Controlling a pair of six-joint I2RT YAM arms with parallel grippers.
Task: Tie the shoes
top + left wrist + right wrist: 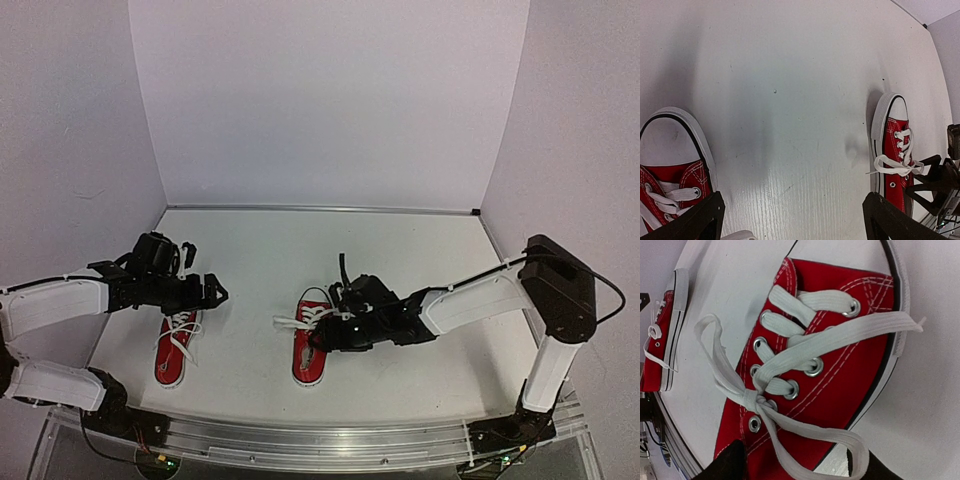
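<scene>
Two small red shoes sit well apart on a white table (400, 250) as a two-armed robot sets about tying them. The left shoe (172, 350) lies just beside the left pincer (212, 292), whose fingers stand wide apart and hold nothing. The right shoe (310, 352) has the right pincer (797, 467) low over its laced front, fingers apart on either side of it and clamped on nothing that can be seen. On this shoe the white lace (805, 352) is drawn into a loose knot (752, 399), with one flat end running across the canvas and a slack loop (835, 440) lying close to one finger. The lace looks soft, flat and limp, likely to sag or slide once lifted. The shoes look light enough to drag across the table if a lace is pulled hard. The best hold appears to be on a free loop or end a little out from the knot, pinched across its flat width.
</scene>
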